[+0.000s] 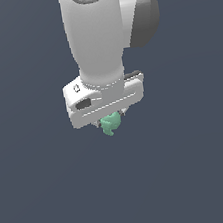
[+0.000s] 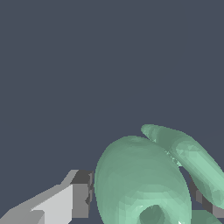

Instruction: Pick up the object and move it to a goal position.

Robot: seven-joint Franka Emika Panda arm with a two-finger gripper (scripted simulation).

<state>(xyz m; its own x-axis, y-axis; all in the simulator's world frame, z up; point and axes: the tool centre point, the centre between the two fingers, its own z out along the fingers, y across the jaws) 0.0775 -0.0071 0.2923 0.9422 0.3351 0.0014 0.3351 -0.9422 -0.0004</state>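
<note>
Carry step, I'd say: grasp looks done. Tool (image 1: 112, 117) clamped on the mint-green knobby object (image 1: 111, 124), which pokes out just below the white hand. Wrist view: object (image 2: 142, 179) fills the gap, one finger (image 2: 65, 201) right beside it. No goal marker visible. Next: move to goal w/o loosening grip.

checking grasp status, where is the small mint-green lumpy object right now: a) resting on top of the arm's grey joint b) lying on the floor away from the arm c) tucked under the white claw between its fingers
c, the small mint-green lumpy object sits directly beneath the white claw, and the wrist view shows it filling the space beside a grey finger.
</note>
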